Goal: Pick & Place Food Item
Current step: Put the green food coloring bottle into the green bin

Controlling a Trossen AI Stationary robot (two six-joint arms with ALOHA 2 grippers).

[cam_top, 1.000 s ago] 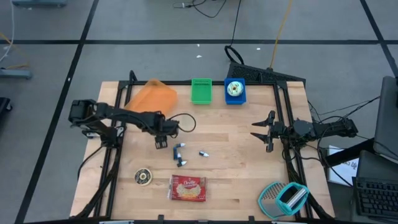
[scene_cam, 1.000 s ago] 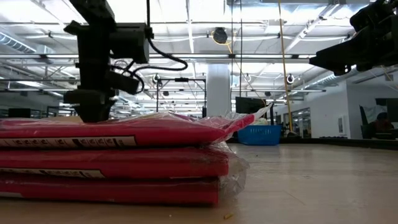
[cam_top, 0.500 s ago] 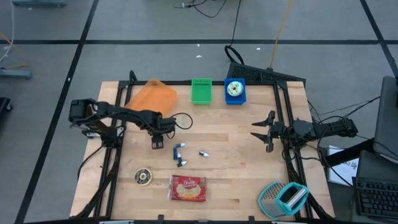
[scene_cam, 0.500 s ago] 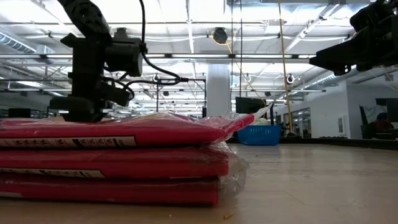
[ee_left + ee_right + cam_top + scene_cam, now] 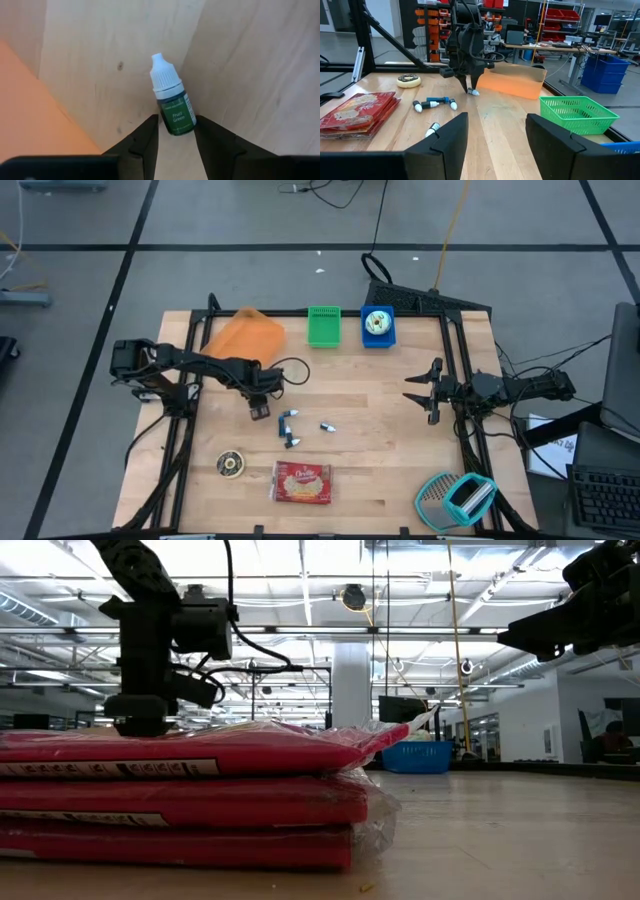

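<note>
A wooden table (image 5: 400, 440) seen from above, with a dark robot arm at each side edge. The left gripper (image 5: 176, 134) points straight down over the left-centre of the table, just off the near edge of an orange sheet (image 5: 245, 337) that lies toward the far left corner. Between its two fingers (image 5: 145, 142) lies a small green dropper bottle (image 5: 172, 105) with a white cap, flat on the wood; the label reads "Fruit Green". The fingers stand narrowly apart, one on each side of the bottle's base — whether they press it cannot be told.

Just beside it toward the middle lie more small bottles (image 5: 288, 426), and another one (image 5: 327, 426) a little farther right. Near the front edge sit a red packet of food (image 5: 302, 482) and a round chocolate doughnut (image 5: 230, 464). Along the far edge stand a green basket (image 5: 323, 326) and a blue bin (image 5: 377, 326). A teal grater (image 5: 455, 498) sits at the front right corner.

The right gripper (image 5: 418, 391) waits level at the right edge, fingers apart, holding nothing.
</note>
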